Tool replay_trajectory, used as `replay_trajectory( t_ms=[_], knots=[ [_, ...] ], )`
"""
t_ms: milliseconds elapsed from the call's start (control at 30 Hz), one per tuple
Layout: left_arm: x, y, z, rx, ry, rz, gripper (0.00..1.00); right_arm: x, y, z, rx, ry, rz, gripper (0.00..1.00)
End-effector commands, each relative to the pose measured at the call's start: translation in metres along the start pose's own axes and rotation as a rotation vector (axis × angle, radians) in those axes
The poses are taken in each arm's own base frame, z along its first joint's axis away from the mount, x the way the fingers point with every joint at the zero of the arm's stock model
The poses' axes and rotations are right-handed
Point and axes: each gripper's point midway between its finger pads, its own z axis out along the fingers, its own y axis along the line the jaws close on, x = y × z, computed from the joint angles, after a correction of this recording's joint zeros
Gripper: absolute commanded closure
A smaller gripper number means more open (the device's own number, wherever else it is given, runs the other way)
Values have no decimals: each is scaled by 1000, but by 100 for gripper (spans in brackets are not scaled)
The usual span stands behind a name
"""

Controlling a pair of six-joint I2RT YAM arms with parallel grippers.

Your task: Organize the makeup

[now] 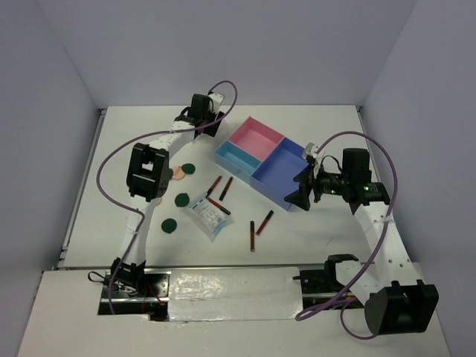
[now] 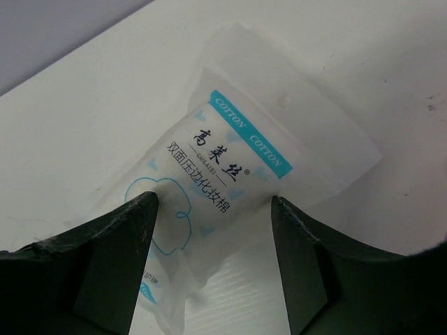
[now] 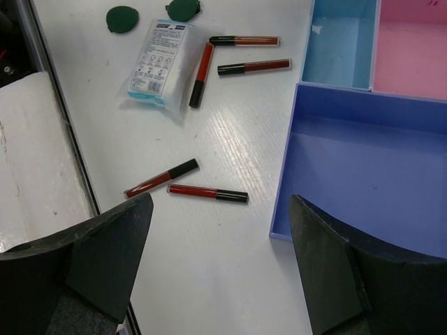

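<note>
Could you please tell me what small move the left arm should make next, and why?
Probably lower the left tool and close it on the cotton packet: its fingers stand open around the packet's near end, and the packet lies loose on the white table.

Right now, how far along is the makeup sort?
Done: nothing; the tray is empty. In hand: the open left end effector straddles one cotton packet lying on the table; the right end effector is open and empty at the tray's edge. Left: five sticks, the discs, the other packet.
</note>
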Motion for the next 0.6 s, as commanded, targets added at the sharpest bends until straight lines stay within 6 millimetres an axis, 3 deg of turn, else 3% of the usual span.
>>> replay_trajectory(
  t_ms=[0, 200, 333, 467, 567],
  knots=[
    [-7, 0, 2, -2, -5, 34, 22, -15, -5, -3, 15, -24, -41, 14],
    [-7, 3, 4, -13, -2, 32, 23, -20, -6, -4, 13, -35, -43, 14],
    [-6, 3, 4, -11, 0, 33, 45, -24, -5, -5, 11, -41, -48, 14],
    [-1, 3, 3, -12, 25, 43, 49, -28, -3, -7, 12, -46, -52, 14],
    [10, 4, 2, -18, 66, 65, 58, -30, -2, -7, 9, -52, -53, 14]
  ],
)
